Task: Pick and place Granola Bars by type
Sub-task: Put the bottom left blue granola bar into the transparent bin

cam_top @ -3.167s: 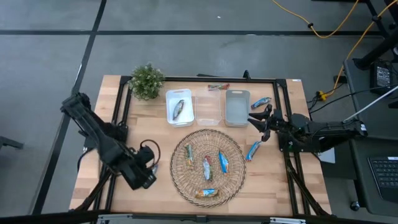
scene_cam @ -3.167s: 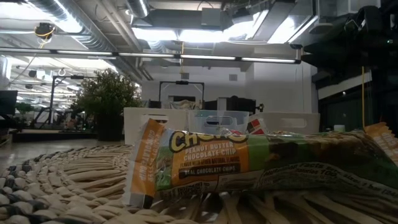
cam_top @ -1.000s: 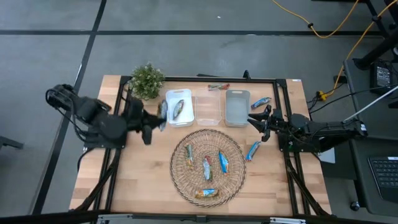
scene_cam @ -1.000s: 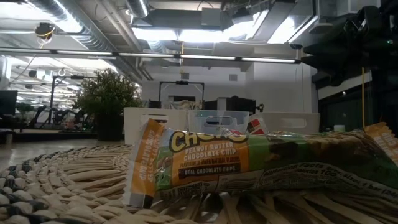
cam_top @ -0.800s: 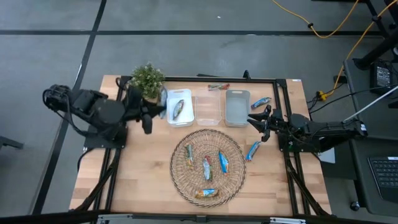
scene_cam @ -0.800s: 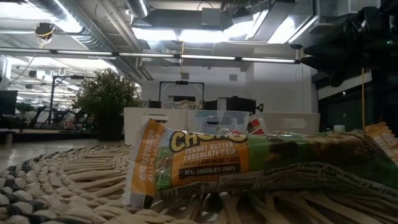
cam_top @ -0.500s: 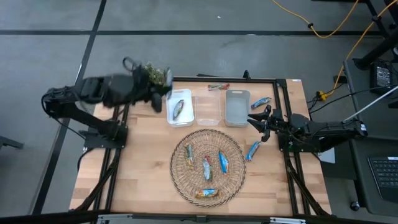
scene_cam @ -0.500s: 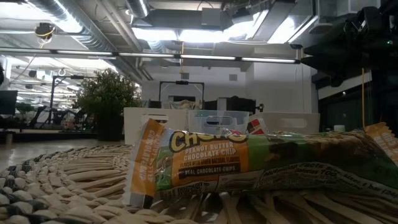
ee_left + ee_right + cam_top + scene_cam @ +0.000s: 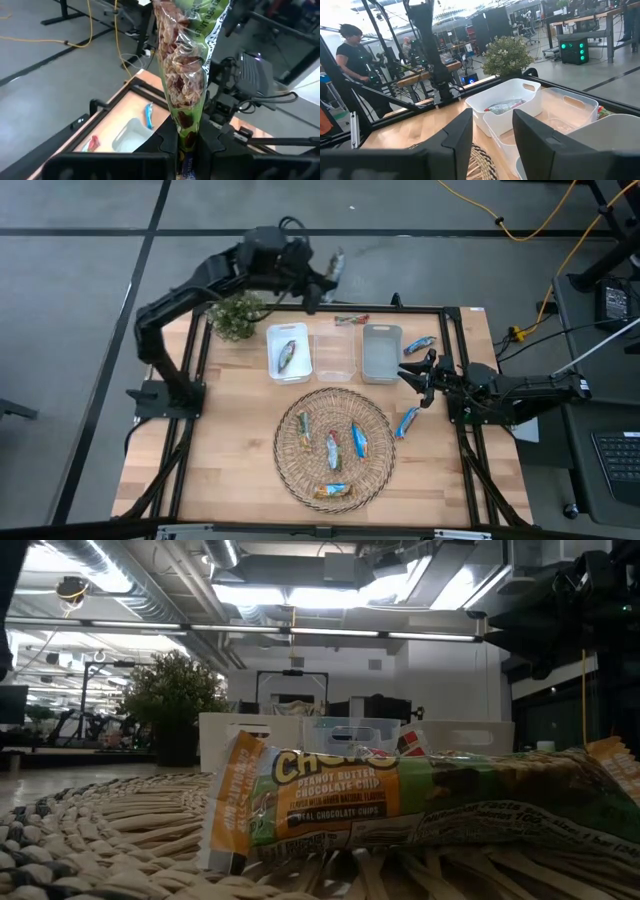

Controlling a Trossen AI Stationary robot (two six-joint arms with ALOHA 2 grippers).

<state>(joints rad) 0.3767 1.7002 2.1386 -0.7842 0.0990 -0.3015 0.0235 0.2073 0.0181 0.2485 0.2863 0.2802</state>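
With one bar (image 9: pixel 287 353) binned, the left gripper (image 9: pixel 322 277) pinches a green bar (image 9: pixel 186 75) above the bins; four remain in the wicker tray (image 9: pixel 292 458) below, the right gripper (image 9: pixel 421 376) spread idle.

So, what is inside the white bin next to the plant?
The white bin holds one granola bar, lying along the bin's length; the right wrist view shows it too. Nothing else is visible inside, though whatever lies under the bar stays covered.

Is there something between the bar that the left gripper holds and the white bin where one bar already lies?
Nothing visible. The left gripper holds its bar high over the table, above the bins. The white bin is open on top; the plant stands beside it, not over it.
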